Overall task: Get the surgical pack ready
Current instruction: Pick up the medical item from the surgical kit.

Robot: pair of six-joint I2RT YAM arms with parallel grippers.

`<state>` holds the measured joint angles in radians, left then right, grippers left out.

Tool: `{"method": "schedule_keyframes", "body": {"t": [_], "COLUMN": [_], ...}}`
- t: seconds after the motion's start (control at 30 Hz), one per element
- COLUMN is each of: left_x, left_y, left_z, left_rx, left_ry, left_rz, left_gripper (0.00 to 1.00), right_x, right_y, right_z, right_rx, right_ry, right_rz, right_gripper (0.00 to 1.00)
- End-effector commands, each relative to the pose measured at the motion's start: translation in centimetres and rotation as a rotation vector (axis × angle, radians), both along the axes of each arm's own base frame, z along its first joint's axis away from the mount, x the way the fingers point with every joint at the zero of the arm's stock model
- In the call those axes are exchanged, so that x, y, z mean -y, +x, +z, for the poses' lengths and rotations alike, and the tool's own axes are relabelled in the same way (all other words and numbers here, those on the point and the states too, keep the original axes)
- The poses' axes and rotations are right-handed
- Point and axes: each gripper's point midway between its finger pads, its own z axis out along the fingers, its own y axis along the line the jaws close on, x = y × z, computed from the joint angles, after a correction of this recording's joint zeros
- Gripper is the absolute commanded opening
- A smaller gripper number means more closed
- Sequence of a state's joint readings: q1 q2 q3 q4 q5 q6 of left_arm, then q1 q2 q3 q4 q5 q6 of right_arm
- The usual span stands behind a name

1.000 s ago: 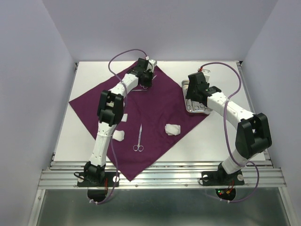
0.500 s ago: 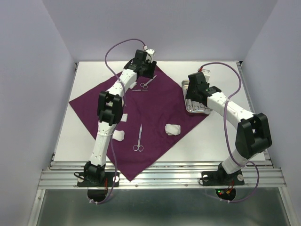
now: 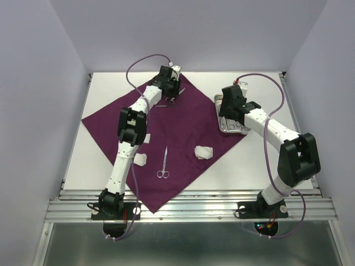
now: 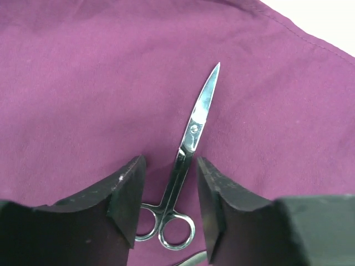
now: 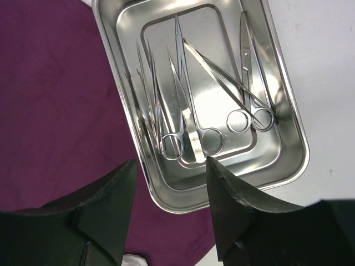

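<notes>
- The white counter (image 3: 100,160) carries a large purple cloth (image 3: 183,119), which lies flat and is turned like a diamond.
- At the left side of the cloth, the left gauze wad (image 3: 141,159) lies just beside the left arm. A second gauze wad (image 3: 147,137) sits a little farther back and is partly hidden behind that arm.
- The left arm reaches to the far corner of the cloth. There the left fingers (image 3: 169,93) stand apart and point down.
- From the left wrist view, the far scissors (image 4: 188,144) lie flat on the cloth between these fingers. One finger is on each side of the shanks and the closed blades point away. The fingers do not grip the scissors.
- Near the middle of the cloth, the near scissors (image 3: 163,162) lie closed with the rings toward the arms' bases.
- To the right of them a third gauze wad (image 3: 203,151) rests on the cloth.
- The steel tray (image 3: 244,132) stands at the right corner of the cloth, with its left side on the cloth and its right side on the counter.
- Inside the tray lie several silver instruments (image 5: 191,111) lengthwise, with the rings at the near end.
- The right fingers (image 3: 230,113) hover over the tray, spread apart and holding nothing.
</notes>
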<state>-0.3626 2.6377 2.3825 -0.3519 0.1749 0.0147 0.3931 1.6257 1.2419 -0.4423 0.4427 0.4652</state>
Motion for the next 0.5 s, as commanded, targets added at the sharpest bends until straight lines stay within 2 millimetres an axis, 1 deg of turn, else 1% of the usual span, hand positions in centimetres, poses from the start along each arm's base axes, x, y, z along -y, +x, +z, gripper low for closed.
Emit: {"method": "schedule_keyframes", "body": {"t": [0.0, 0.2, 0.43, 0.47], "left_x": [1.1, 1.3, 1.4, 1.5], "left_y": [-0.1, -1.2, -2.3, -2.4], "left_z": [0.7, -0.3, -1.8, -1.9], "left_rx": [0.015, 0.016, -0.026, -0.030], "left_ry": [-0.006, 0.107, 0.134, 0.136], "left_rz": [-0.007, 0.020, 0.023, 0.023], "left_gripper": [0.47, 0.44, 0.27, 0.27], "right_x": [-0.4, -0.4, -0.4, -0.3], "right_y": [0.5, 0.4, 0.5, 0.5], "right_z": [0.5, 0.2, 0.2, 0.2], "right_rx": [0.019, 0.013, 0.015, 0.014], "right_ry": [0.019, 0.017, 0.019, 0.016], "right_rz": [-0.004, -0.008, -0.009, -0.011], "right_gripper": [0.58, 0.58, 0.58, 0.58]}}
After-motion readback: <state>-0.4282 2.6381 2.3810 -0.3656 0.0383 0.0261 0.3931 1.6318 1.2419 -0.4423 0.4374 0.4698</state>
